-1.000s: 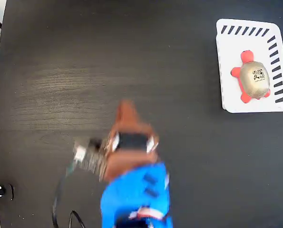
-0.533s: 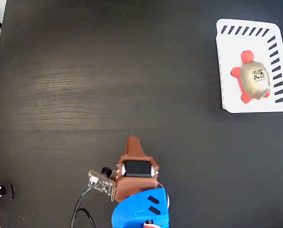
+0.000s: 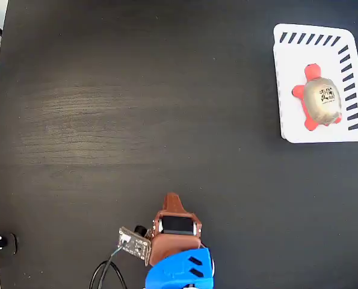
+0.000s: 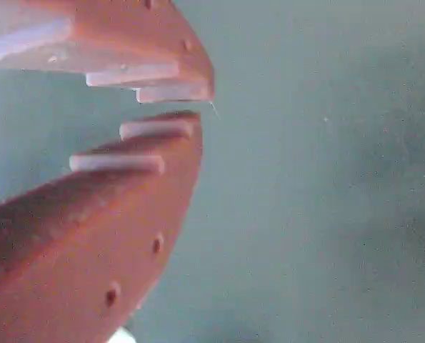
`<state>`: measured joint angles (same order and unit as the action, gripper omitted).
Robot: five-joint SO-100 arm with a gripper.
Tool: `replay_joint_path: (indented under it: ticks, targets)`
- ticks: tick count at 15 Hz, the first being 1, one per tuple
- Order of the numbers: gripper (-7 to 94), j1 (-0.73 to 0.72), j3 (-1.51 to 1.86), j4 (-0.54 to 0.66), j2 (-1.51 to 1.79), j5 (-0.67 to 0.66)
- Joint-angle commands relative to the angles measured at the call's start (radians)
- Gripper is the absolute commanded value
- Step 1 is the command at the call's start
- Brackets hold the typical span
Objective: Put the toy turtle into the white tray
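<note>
Nearest the wrist camera, the gripper (image 4: 198, 107) fills the left of the wrist view: two brown toothed fingers whose tips all but meet, with only a thin sliver of grey showing between them and nothing held there. Beyond the tips that view shows only bare, blurred table surface, so it gives no sight of the turtle or the tray. In the fixed view the gripper (image 3: 171, 198) appears as a narrow brown point at the bottom centre, on the arm (image 3: 177, 253) whose blue base sits at the lower edge, with a small circuit board (image 3: 133, 242) and a dark cable (image 3: 103, 274) beside it on the left. A wide stretch of the black table (image 3: 136, 108) lies bare between the arm and the far corner. There, at the upper right and well apart from the gripper, the tray (image 3: 287, 120) lies flat with dark slanted slots along its top and right edges. The turtle (image 3: 320, 99) rests inside it, shell up, red head toward the top slots and red feet on the tray floor, wholly within the rim and touching nothing else. Judged from this layout, the placing step looks done and the task appears complete, with the arm drawn in close to its base. The next move seems to call for little more than settling into rest with the fingers empty, keeping clear of the tray so the turtle is not disturbed.
</note>
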<state>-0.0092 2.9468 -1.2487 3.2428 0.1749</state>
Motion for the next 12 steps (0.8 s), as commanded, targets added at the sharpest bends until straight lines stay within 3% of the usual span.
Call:
replay_joint_path:
  ticks: [1,12]
  targets:
    - [0,-0.011,-0.02,-0.021,0.009,0.012]
    - [0,-0.029,-0.02,-0.021,0.009,0.0]
